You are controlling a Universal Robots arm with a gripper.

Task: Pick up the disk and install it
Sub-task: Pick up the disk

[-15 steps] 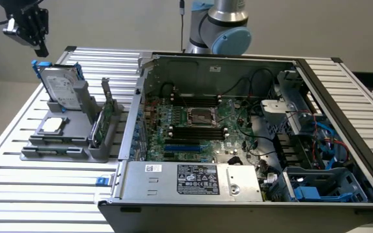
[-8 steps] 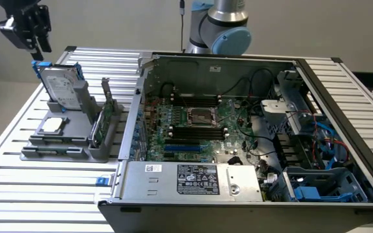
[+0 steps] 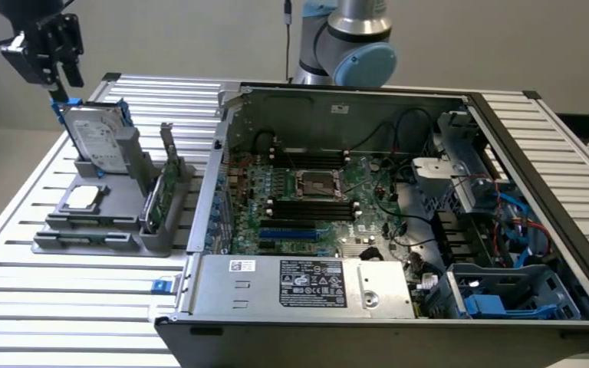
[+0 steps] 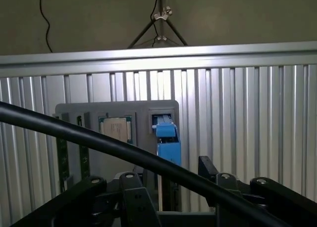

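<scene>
Exterior view: the gripper (image 3: 61, 83) hangs in the air, apart from the disk (image 3: 100, 138), which is at its 5 o'clock. The disk stands on its edge in a grey holder (image 3: 120, 238) on the table (image 3: 59, 307). The open computer (image 3: 356, 115) is at the holder's 3 o'clock.

Wrist view: the jaws are spread wide and hold nothing. The disk (image 4: 167, 140) shows its blue edge between them, beside a square chip (image 4: 116, 129).

A robotics lab or test cell: a slatted aluminium tabletop (image 3: 59, 307) carries an opened computer case (image 3: 336, 115) (motherboard (image 3: 315, 192) bared) and a grey parts fixture (image 3: 90, 241), a robot arm (image 3: 351, 38) rises behind, and a tripod (image 4: 159, 24) stands by a plain wall (image 3: 172, 31).
</scene>
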